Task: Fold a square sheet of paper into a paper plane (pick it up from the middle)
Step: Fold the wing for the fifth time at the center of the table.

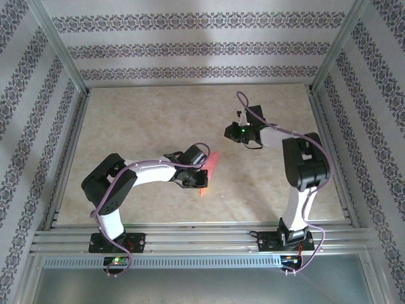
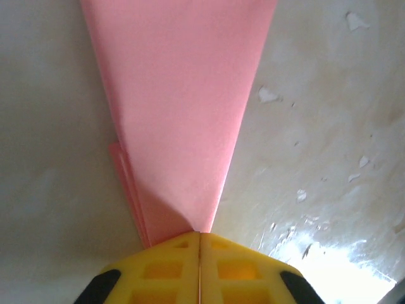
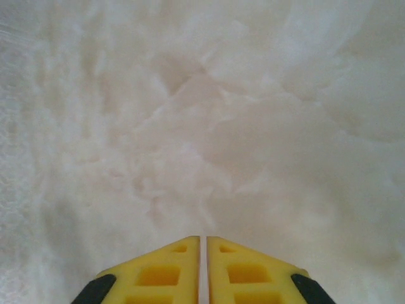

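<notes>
Yellow fingers [image 2: 161, 272] of the left end effector [image 2: 200, 237] were shut with nothing between them, pressing on the paper plane [image 2: 183, 95] near its point, long axis straight ahead; the right end effector [image 3: 204, 242] was closed, empty, well apart.

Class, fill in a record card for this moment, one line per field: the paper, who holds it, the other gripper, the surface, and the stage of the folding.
Paper: salmon-pink folded paper plane, widening away from a narrow end, with layered edges showing along one side
Holder: none; left gripper, shut, pressing on top of the plane near its narrow end
Other arm: right gripper, shut, holding nothing, well apart from the plane
Surface: pale marbled table
Stage: folds already made; cannot tell whether the plane is finished
</notes>
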Available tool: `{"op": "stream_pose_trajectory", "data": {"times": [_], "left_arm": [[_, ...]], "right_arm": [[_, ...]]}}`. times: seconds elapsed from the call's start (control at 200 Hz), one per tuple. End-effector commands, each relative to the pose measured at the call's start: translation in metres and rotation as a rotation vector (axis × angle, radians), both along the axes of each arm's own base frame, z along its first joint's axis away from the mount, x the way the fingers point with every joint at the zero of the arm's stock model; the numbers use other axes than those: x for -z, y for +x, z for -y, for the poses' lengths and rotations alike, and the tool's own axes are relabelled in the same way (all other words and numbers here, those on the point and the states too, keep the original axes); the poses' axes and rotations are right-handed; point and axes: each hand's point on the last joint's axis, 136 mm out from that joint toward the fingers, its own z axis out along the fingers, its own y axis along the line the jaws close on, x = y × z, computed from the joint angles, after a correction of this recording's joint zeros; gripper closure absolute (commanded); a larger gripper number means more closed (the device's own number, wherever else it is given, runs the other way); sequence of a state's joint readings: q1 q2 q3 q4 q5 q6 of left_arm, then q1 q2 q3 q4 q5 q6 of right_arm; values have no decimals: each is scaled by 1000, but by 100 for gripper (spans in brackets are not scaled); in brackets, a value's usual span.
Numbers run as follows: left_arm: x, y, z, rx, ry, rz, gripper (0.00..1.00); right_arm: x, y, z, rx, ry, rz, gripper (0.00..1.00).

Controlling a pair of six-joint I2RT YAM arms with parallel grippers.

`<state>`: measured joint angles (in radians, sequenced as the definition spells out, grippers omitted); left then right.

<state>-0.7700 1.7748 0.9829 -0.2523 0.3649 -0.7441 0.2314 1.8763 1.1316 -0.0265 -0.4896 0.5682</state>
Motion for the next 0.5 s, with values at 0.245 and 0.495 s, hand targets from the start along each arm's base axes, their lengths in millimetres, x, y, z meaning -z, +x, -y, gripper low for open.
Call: {"op": "stream_pose_trajectory", "data": {"times": [0.245, 0.495], "left_arm": [[-115, 46, -42, -177, -200, 249, 43], [-106, 58, -128, -355, -18, 350, 10]], "right_arm": [[-40, -70, 23, 88, -83, 29, 55], [-28, -120, 1, 128, -302, -40, 44]]}}
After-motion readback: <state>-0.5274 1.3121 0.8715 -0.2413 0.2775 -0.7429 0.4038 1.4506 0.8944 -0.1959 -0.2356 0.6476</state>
